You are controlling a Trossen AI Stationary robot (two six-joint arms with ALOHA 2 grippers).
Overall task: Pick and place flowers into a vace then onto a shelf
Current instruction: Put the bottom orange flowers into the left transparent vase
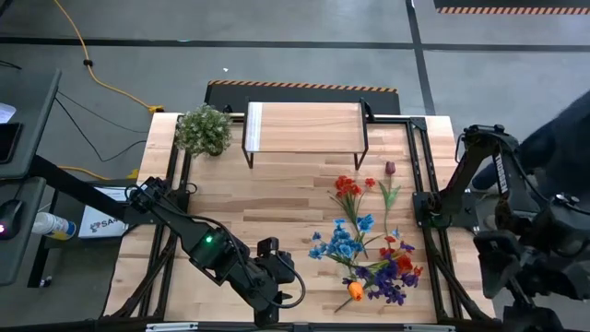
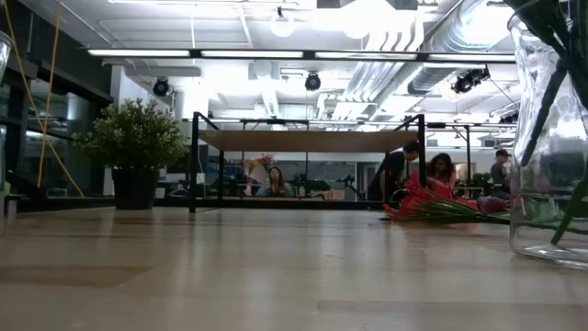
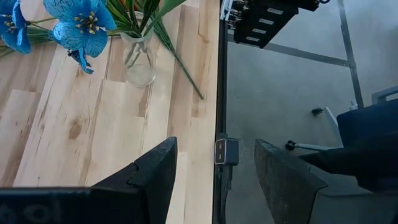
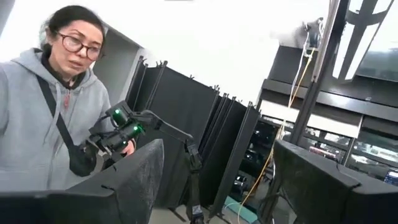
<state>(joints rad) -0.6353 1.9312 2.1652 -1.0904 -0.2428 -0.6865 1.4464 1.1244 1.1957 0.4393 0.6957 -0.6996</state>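
Wooden table (image 1: 277, 212), flowers (image 1: 369, 244) lying loose, left claw (image 3: 214, 171) spread empty at front edge, right claw (image 4: 217, 180) spread, raised off-table

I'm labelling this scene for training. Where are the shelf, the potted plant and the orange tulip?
shelf (image 1: 304, 125): high view, middle of its wooden top.
potted plant (image 1: 204, 129): high view, centre of its pale-green foliage.
orange tulip (image 1: 356, 290): high view, on the bloom.

We can read only the letters "SA" on a white rectangular box (image 1: 100, 221) lying left of the pale wooden worktop (image 1: 277, 198); the rest is hidden.
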